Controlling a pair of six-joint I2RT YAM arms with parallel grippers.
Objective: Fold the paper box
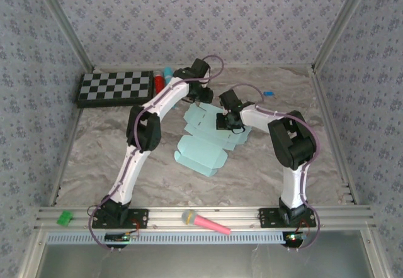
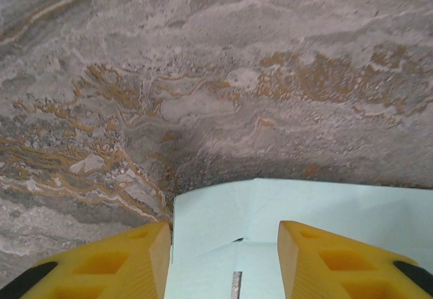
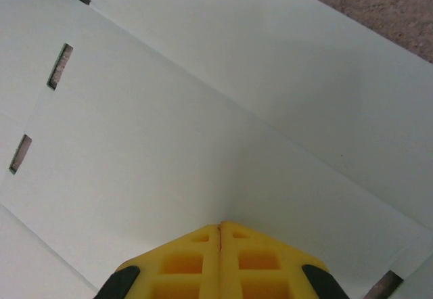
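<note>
Paper box [image 1: 198, 155] sits mid-surface, between the two arms. It is mostly a flat die-cut sheet. The near section looks partly raised into a wall, but the top view is too coarse to be sure.

Left gripper [image 2: 223, 226] is at the sheet's far edge with its fingers spread. The card edge [image 2: 318, 208] lies under the gap, and nothing is pinched.

Right gripper [image 3: 220, 226] has its fingers pressed together with nothing between them. Its tip is down over a broad panel [image 3: 203, 130], close to a score line and with tab slots [image 3: 59, 65] off to one side. In the top view it sits on the sheet's middle [image 1: 228, 126].

Risks from here:
- With the left gripper spread, the far edge is loose. A push from the right tip could slide the whole sheet across the smooth marbled surface [image 1: 113, 152] rather than fold it.
- Thin card could crease off the score if the tip lands beside the line.
- Raised flaps may spring back flat with nothing holding them.
- A left gripper closing here could catch a corner and buckle it.

Hard to make out:
- Whether the right tip actually touches the card.
- The far flaps, which sit under both wrists in the top view.
- The sheet's outline runs off the edges of both wrist views.

Clutter is well clear: checkerboard [image 1: 116, 88] at the far left, pink-handled tool [image 1: 204, 221] on the near rail.
</note>
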